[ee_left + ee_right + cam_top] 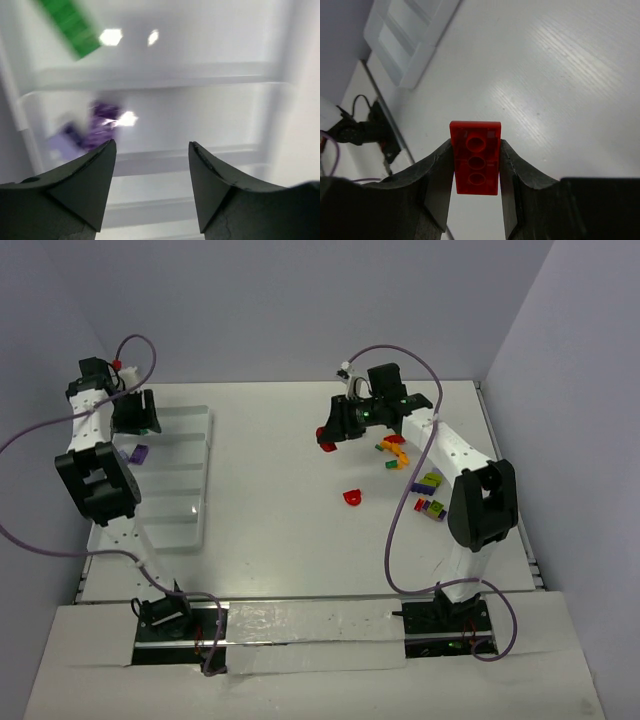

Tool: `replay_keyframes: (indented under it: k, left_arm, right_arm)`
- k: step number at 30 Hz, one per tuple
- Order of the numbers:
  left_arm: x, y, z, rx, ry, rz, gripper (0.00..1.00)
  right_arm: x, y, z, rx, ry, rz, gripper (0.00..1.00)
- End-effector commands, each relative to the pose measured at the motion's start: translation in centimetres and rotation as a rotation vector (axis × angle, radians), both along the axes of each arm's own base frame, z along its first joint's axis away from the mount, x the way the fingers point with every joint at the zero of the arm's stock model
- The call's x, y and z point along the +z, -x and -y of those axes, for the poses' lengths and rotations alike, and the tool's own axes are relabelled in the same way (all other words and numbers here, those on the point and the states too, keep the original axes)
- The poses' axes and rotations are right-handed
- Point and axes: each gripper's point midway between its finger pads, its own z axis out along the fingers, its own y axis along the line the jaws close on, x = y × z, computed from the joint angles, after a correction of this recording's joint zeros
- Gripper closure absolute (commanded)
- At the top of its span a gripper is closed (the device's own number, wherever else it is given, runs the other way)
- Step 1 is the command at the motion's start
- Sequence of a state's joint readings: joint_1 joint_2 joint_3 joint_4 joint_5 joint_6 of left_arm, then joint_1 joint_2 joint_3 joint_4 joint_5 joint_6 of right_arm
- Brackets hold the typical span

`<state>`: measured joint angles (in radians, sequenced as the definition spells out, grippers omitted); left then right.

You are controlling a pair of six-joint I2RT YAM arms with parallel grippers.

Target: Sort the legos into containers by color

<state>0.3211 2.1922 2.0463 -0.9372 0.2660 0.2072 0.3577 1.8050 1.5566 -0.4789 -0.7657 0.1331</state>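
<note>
Tray (185,440) lies along the left edge of the worktop (280,470), its ridges dividing it into long narrow compartments. Left tool (135,416) is positioned over the far end of the tray. In the left wrist view its jaws stand apart with a plain gap and nothing gripped between them (152,149). Purple brick (138,453) lies in a compartment near the tray's left wall, and the wrist view places it (100,127) just beyond the left finger. Green brick (70,22) lies in the next compartment beyond, separated from the purple brick by one ridge. That view is blurred, so finer detail cannot be told. Right tool (333,432) is over the far part of the worktop, right of centre, well apart from the tray. Its jaws are closed on a red brick (475,157), which is clamped by its long sides, holes toward the camera. A red piece (351,497) lies alone on the worktop nearer the middle. Loose bricks (398,456) in orange, lime, purple and green are scattered near the right edge.
</note>
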Motion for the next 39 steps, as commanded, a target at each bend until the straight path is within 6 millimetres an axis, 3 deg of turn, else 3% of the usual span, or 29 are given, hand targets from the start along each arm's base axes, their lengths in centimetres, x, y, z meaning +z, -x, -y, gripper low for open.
replay_keyframes:
  k: [1, 2, 3, 6, 8, 10, 12, 14, 19, 26, 39]
  left_arm:
    - [14.4, 3.1, 15.7, -0.369, 0.396, 0.406, 0.27]
    - [16.9, 3.8, 17.4, -0.424, 0.412, 0.488, 0.27]
    - [16.4, 5.7, 20.6, -0.481, 0.525, 0.451, 0.27]
    - [17.5, 9.7, 26.8, -0.591, 0.763, 0.407, 0.29]
    - [17.5, 11.2, 28.4, -0.614, 0.824, 0.397, 0.29]
    - [18.9, 13.0, 31.2, -0.683, 0.877, 0.427, 0.31]
    - [18.5, 14.3, 32.9, -0.697, 0.912, 0.398, 0.32]
    - [18.3, 14.6, 33.9, -0.7, 0.938, 0.386, 0.32]
    - [18.0, 15.9, 35.2, -0.69, 1.053, 0.339, 0.29]
    - [18.2, 17.5, 37.5, -0.709, 1.127, 0.271, 0.26]
    - [18.5, 18.0, 39.9, -0.724, 1.213, 0.229, 0.23]
  right_arm:
    - [4.8, 1.8, -2.6, 0.091, -0.194, -0.012, 1.0]
    - [5.4, 2.3, -3.0, 0.122, -0.242, -0.03, 1.0]
    - [6.0, 2.7, -3.3, 0.139, -0.27, -0.032, 1.0]
    - [7.6, 4.2, -4.2, 0.206, -0.345, -0.025, 1.0]
    - [8.0, 5.0, -4.7, 0.241, -0.368, -0.034, 1.0]
    - [8.3, 5.4, -5.1, 0.245, -0.384, -0.054, 1.0]
    - [8.4, 5.5, -5.3, 0.223, -0.399, -0.074, 1.0]
    - [9.7, 5.1, -5.4, 0.201, -0.464, -0.026, 1.0]
    - [10.9, 4.9, -5.6, 0.101, -0.575, -0.105, 1.0]
    - [11.1, 3.6, -6.0, 0.041, -0.628, -0.145, 1.0]
    - [11.8, 4.2, -6.0, 0.06, -0.681, -0.161, 1.0]
